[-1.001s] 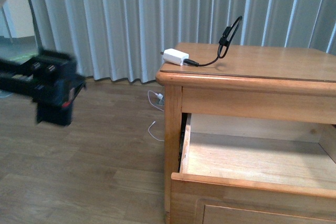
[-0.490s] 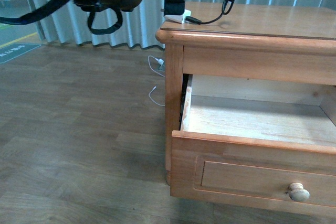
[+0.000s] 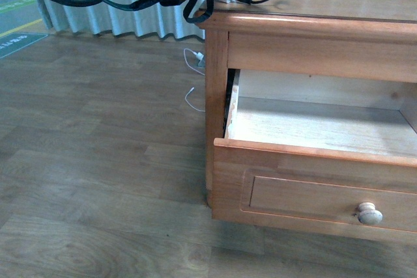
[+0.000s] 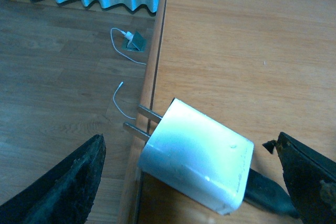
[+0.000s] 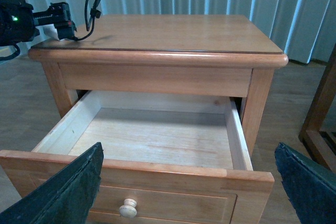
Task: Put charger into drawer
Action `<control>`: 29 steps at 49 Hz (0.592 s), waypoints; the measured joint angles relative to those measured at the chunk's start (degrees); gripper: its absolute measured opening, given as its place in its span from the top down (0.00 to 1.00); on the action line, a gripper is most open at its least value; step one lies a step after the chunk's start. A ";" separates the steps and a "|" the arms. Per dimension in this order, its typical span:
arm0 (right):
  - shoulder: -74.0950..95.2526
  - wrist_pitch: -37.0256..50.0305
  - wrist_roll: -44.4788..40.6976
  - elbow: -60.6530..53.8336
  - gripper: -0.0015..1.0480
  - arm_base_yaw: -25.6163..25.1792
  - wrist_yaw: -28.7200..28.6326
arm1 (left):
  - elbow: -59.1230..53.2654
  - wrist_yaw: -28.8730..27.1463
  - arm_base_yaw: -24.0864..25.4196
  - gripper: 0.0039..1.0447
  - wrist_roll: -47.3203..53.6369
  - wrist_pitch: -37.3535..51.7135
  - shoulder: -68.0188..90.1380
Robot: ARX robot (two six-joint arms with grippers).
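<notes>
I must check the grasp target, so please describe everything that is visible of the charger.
The charger is a small white block with rounded edges, plastic by its look. Two metal prongs stick out of one end, past the edge of the wooden tabletop; a black cable is plugged into the other end. It lies flat near the top's edge. The left gripper is open around it, its fingers on each side, not touching it.

Charger [image 4: 197, 163]: laid at the worktop [image 4: 236, 40] edge, prongs projected over the floor [image 4: 52, 87].
Jaws: spread wide, charger flanked, not touched.
White cable [image 4: 122, 103]: seen lying on the floor.
</notes>
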 joint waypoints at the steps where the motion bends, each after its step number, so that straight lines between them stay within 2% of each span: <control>1: 0.00 0.00 0.00 0.00 0.08 0.00 0.00 | 0.87 -0.24 -0.02 0.05 -0.02 -0.37 0.59; 13: 0.00 0.00 0.00 0.00 0.08 0.00 0.00 | 8.50 -0.94 -0.02 0.05 -0.28 -4.02 5.20; 29: 0.00 0.00 0.00 0.00 0.08 0.00 0.00 | 10.91 -0.76 -0.15 0.08 1.38 -6.67 6.10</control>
